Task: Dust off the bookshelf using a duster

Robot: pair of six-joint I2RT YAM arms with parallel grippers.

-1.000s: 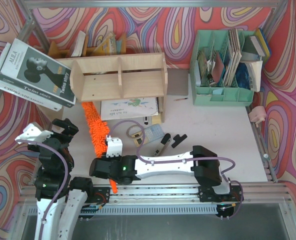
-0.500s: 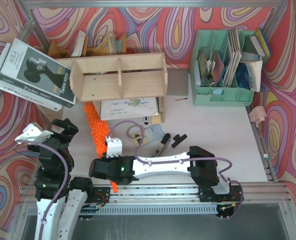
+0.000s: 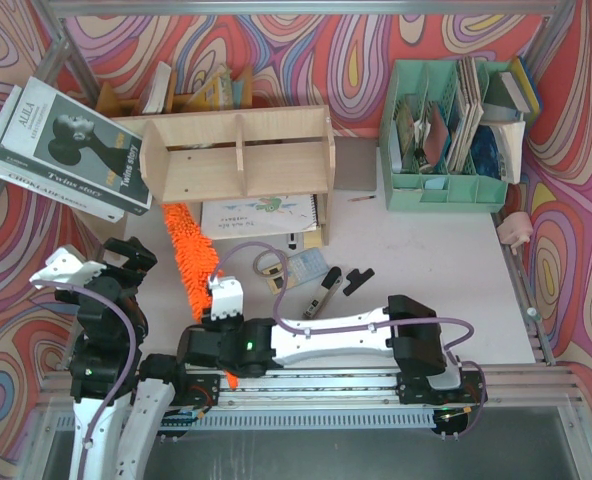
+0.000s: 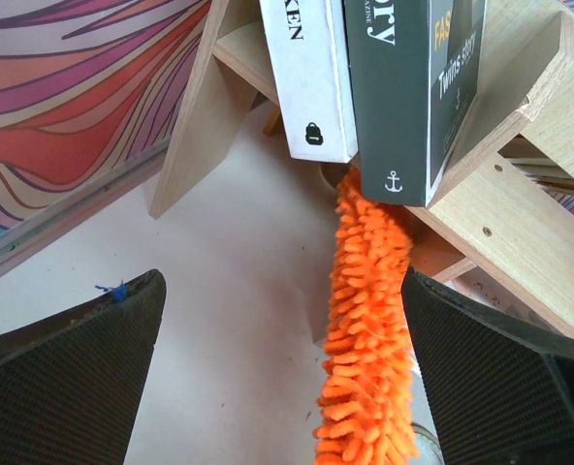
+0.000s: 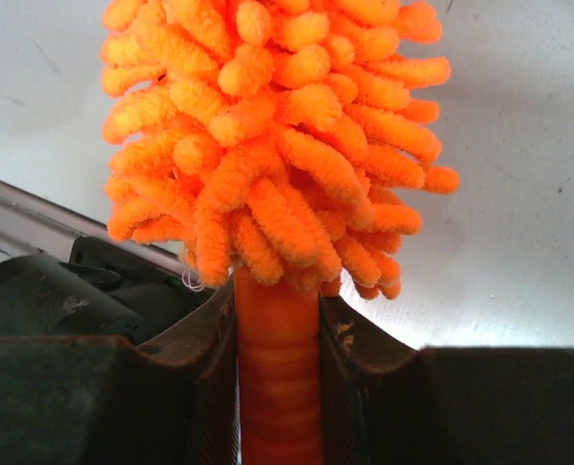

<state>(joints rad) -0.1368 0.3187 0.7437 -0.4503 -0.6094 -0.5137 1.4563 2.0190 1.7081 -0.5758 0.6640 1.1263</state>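
Nearest, finds the right gripper [image 5: 277, 334] pinched tight on the thin handle of the duster [image 5: 268, 145], just below the orange fluff. Beyond, records the left gripper [image 4: 282, 387] spread wide above the table [image 4: 229, 291], gripping nothing, with the fluffy head seen between its fingers [image 4: 74, 368]. Farthest, notes the duster's tip reaching the foot of the bookshelf [image 3: 276, 168] at its left end, partly hidden behind leaning books [image 4: 403, 87].

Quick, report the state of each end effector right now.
Left end effector: open, holding nothing.
Right end effector: closed on the handle of the duster.
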